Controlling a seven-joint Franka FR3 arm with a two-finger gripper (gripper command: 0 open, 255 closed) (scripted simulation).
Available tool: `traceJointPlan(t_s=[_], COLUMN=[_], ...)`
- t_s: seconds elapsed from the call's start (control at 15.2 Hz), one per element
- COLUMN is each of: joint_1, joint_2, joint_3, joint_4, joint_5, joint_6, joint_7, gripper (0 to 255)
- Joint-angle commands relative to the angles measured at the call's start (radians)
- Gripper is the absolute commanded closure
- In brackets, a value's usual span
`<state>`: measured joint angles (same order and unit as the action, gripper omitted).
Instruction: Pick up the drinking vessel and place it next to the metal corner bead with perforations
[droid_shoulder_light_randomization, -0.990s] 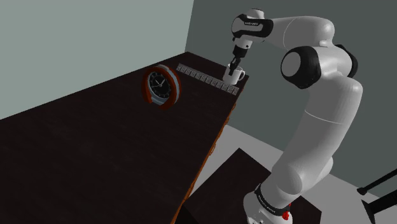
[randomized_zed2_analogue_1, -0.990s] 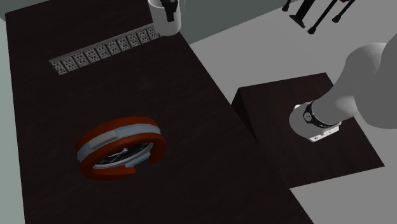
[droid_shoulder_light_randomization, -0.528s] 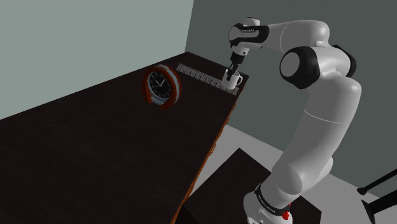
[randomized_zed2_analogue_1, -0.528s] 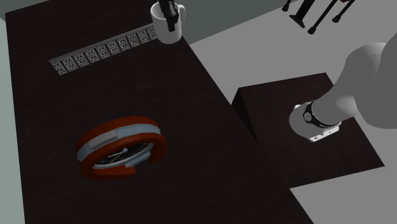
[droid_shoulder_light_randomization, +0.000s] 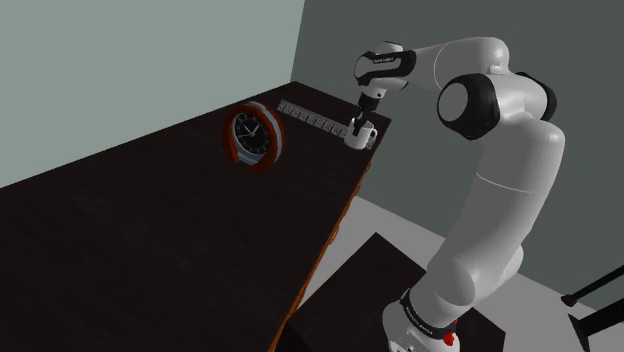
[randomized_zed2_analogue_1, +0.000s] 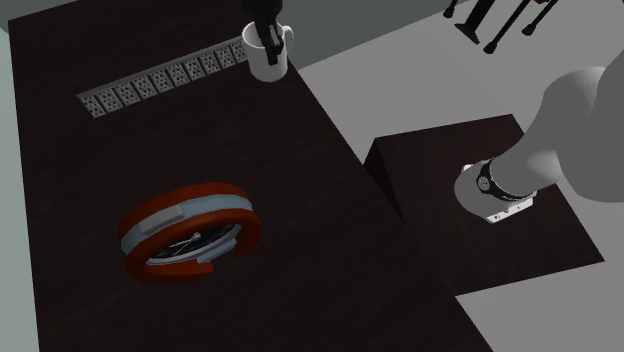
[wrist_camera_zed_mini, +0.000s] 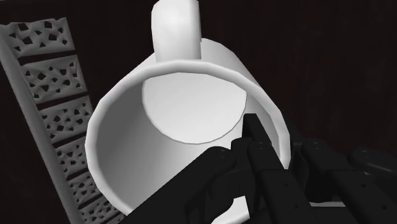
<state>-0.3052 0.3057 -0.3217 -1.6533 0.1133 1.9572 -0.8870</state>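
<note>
Now | gripper (randomized_zed2_analogue_1: 266, 36) clamps white mug (randomized_zed2_analogue_1: 266, 66) by rim | mug upright, mouth up, probably on table (randomized_zed2_analogue_1: 300, 200) | beside perforated bead (randomized_zed2_analogue_1: 160, 82) end

- Mug (randomized_zed2_analogue_1: 269, 58): plain white, cylindrical, with one loop handle (wrist_camera_zed_mini: 177, 28); interior empty.
- Mug pose: upright, opening facing up. The handle is about a quarter turn around the rim from the gripped wall.
- Mug state: the black gripper (randomized_zed2_analogue_1: 266, 35) clamps its wall, one finger inside the rim and one outside.
- Mug location: just beside the end of the corner bead (randomized_zed2_analogue_1: 160, 80), at the corner of the dark tabletop (randomized_zed2_analogue_1: 200, 150). Contact with the tabletop cannot be determined.
- Corner bead: long, narrow, light grey strip divided into repeated perforated panels. It lies flat on the tabletop along the far edge in the shoulder view.
- Mug-to-bead relation: close alongside in the wrist view; contact cannot be determined.
</note>
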Motion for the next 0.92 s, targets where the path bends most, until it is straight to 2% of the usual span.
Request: traceJointPlan(t_s=[0.0,0.46,0.86], joint_1=[0.000,-0.002,-0.002], joint_2=[0.004,0.036,0.036], joint_3=[0.001,0.006,0.006], joint_4=[-0.021,-0.084,-0.084], joint_5=[0.002,0.017,0.017], joint_6=[0.026,0.119,0.119], joint_7=[-0.003,-0.013,-0.013], gripper=[255,255,255])
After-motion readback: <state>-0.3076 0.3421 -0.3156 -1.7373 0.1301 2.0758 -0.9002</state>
